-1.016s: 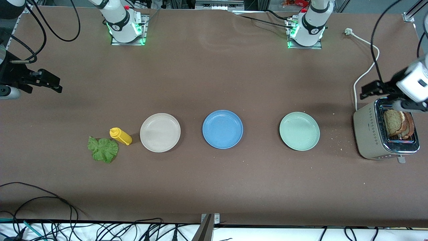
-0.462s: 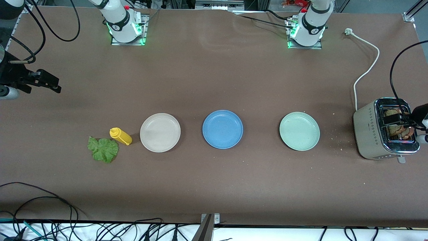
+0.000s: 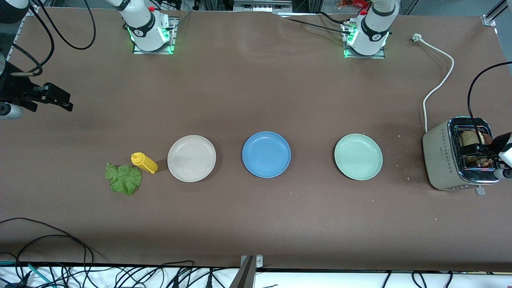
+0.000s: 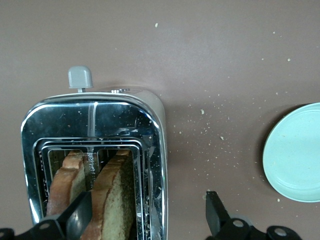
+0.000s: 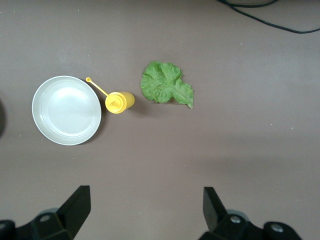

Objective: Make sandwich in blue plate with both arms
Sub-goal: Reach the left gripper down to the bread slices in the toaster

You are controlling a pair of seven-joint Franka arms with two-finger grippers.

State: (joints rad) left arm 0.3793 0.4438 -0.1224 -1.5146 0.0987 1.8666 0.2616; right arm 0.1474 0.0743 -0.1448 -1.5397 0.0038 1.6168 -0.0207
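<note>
The blue plate (image 3: 266,154) lies empty at mid table. Two toast slices (image 3: 469,139) stand in the toaster (image 3: 444,160) at the left arm's end. My left gripper (image 3: 482,151) is open right over the toaster. In the left wrist view its gripper (image 4: 147,217) has one finger above the two slices (image 4: 117,195) and the other finger outside the toaster wall (image 4: 95,110). The lettuce leaf (image 3: 123,179) lies flat at the right arm's end. My right gripper (image 3: 60,100) waits open and empty, high above the table; its wrist view (image 5: 145,207) shows the lettuce (image 5: 165,90) below.
A beige plate (image 3: 191,158) and a mint-green plate (image 3: 358,157) flank the blue one. A yellow squeeze bottle (image 3: 145,163) lies between lettuce and beige plate. The toaster's white cord (image 3: 438,84) runs toward the left arm's base. Crumbs lie near the toaster.
My left gripper has come down toward the toaster, still above the toast slices. The right gripper has barely moved.
</note>
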